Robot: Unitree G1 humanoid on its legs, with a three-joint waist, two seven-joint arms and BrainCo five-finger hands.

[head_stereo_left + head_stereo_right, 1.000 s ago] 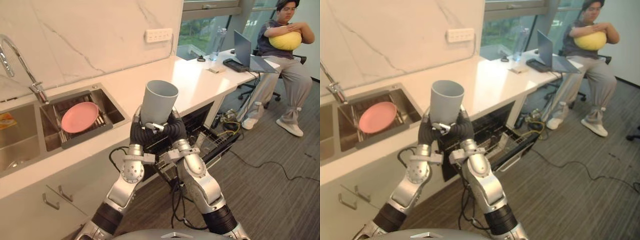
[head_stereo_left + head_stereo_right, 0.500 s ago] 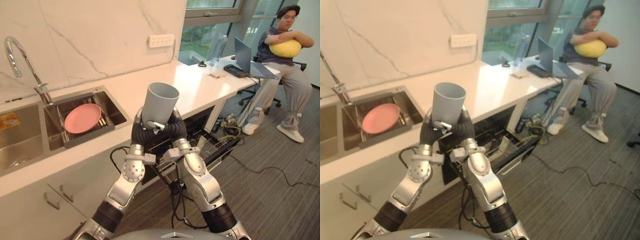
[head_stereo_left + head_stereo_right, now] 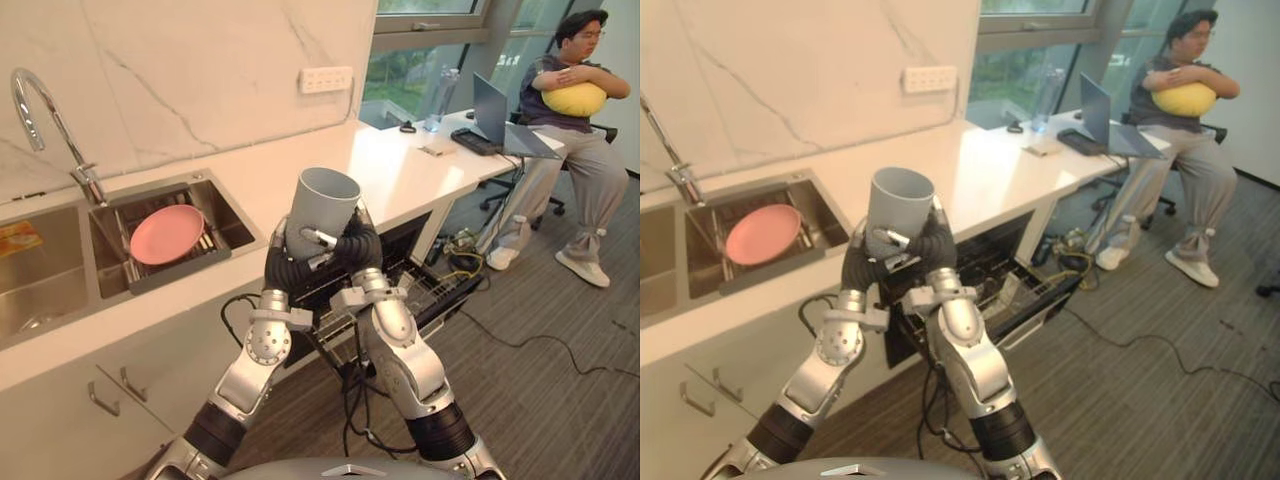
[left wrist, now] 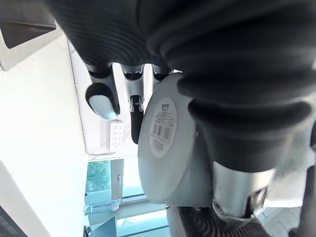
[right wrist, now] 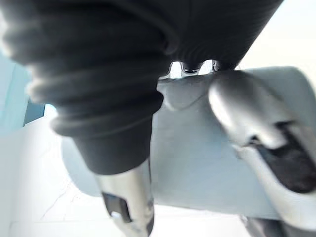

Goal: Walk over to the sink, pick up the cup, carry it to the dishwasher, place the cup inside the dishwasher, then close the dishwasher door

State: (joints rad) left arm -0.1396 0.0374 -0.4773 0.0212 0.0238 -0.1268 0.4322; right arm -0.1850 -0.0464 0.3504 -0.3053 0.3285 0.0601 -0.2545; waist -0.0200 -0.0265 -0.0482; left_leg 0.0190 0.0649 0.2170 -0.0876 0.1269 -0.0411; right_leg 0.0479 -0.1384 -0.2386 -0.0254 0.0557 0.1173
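- Since a moment ago the head camera has swung a little, so the whole picture slid. The cup (image 3: 322, 205) now leans a bit more, and one finger of the right hand (image 3: 352, 250) lies across its front.
- Closest in, the left hand holds the cup up in front of the robot, over the edge of the counter (image 3: 390, 170). The left hand (image 3: 285, 268) hugs the low part on one side and the right hand is open at the other side. The fingers of the left hand are bent round it.
- The cup is grey, with its open end up.
- I think it is plastic, so it should be light and stiff and not break easily.
- Its wall looks smooth, so it could slip if the squeeze gets loose.
- Its bottom is narrower than its top. I think the best place to hold it is round the wall, pressed the same from both sides.
- Just past the hands, the dishwasher (image 3: 405, 250) is open under the counter, with a wire rack (image 3: 432, 283) pulled out. The cup is not in it yet.
- Further off, on the robot's left, the sink (image 3: 232, 215) has a pink plate (image 3: 165, 233) in it and a tap (image 3: 88, 184) behind.
- Far away, a person (image 3: 588, 165) sits by a laptop (image 3: 492, 105) at the end of the counter.
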